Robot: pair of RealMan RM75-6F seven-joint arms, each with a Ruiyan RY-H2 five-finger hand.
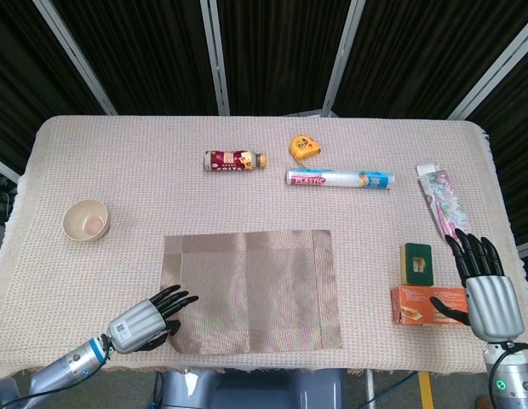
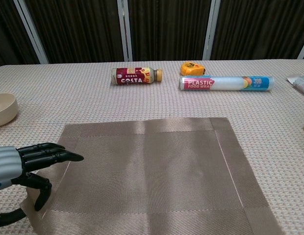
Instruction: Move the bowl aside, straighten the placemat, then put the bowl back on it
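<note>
bowl, the small cream round one [image 1: 85, 220], sits aside at far left of the tabletop [image 1: 264, 145]. my left hand [image 1: 147, 311] pinches the brown woven placemat [image 1: 251, 290] at its near-left corner; i judge straightening underway, bowl's return left. right hand [image 1: 485, 290] empty, fingers apart.

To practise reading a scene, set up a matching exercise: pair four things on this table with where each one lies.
Things:
1. cream round bowl
2. brown woven placemat
3. yellow tape measure
4. orange cardboard box

Places:
A. far side, beside the plastic wrap roll
B. near right, by the right hand
C. left side, off the mat
D. near middle, left hand at its corner

Pairs: 1-C, 2-D, 3-A, 4-B
</note>
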